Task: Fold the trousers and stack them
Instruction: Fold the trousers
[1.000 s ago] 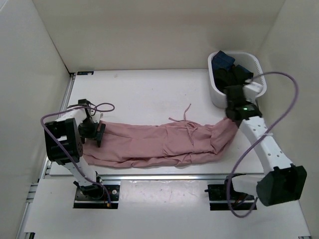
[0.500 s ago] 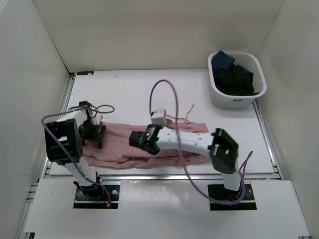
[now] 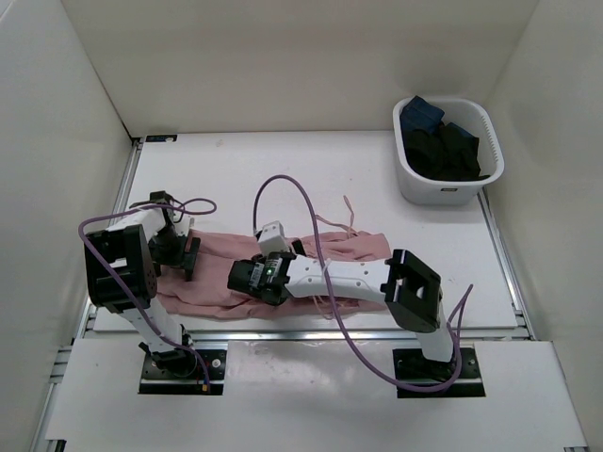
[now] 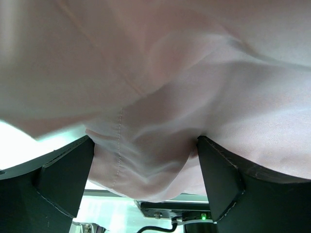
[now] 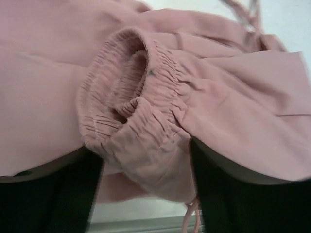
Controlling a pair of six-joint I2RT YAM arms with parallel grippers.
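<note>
Right gripper [image 5: 146,162] spread, straddling the waistband [image 5: 131,97] (gathered elastic) of the trousers [image 3: 222,249]. Left gripper [image 4: 146,165] spread wide too, fabric bunched between its fingers [image 4: 48,184].

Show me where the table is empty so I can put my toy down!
Biggest bare patch: the far table, between the trousers and back wall, left of the white basket. A smaller one sits on the right, between basket and near edge. Crowded: the near strip, with trousers, left gripper and right gripper.
</note>
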